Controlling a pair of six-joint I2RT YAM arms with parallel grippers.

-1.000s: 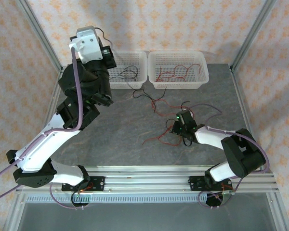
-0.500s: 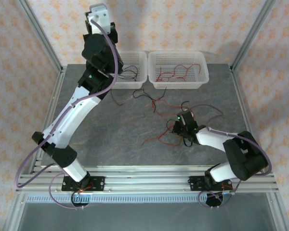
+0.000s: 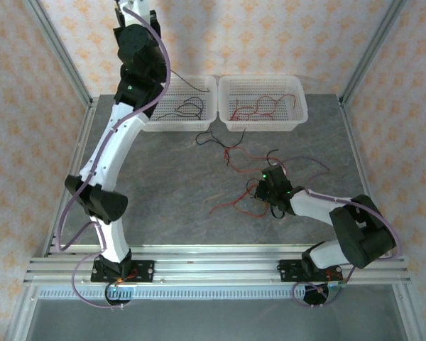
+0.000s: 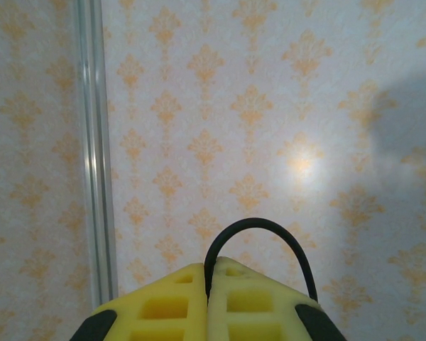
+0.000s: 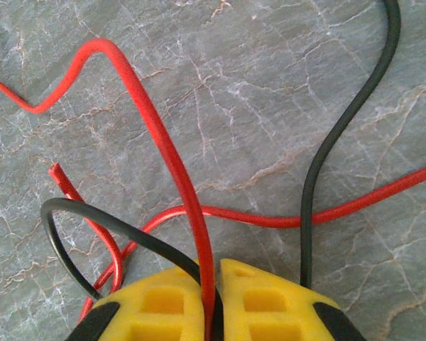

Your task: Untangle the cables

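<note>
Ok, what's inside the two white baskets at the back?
Left basket holds black cables; right basket holds red cables. The left arm covers the left basket's left end, so anything there is hidden.

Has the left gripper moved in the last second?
Yes. The left gripper has moved from beside the left basket toward the back wall.

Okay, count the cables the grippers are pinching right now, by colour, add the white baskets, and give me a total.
In left gripper, black cable: 1
In right gripper, red cable: 1
In right gripper, black cable: 1
Plus white baskets: 2
Total: 5
</note>
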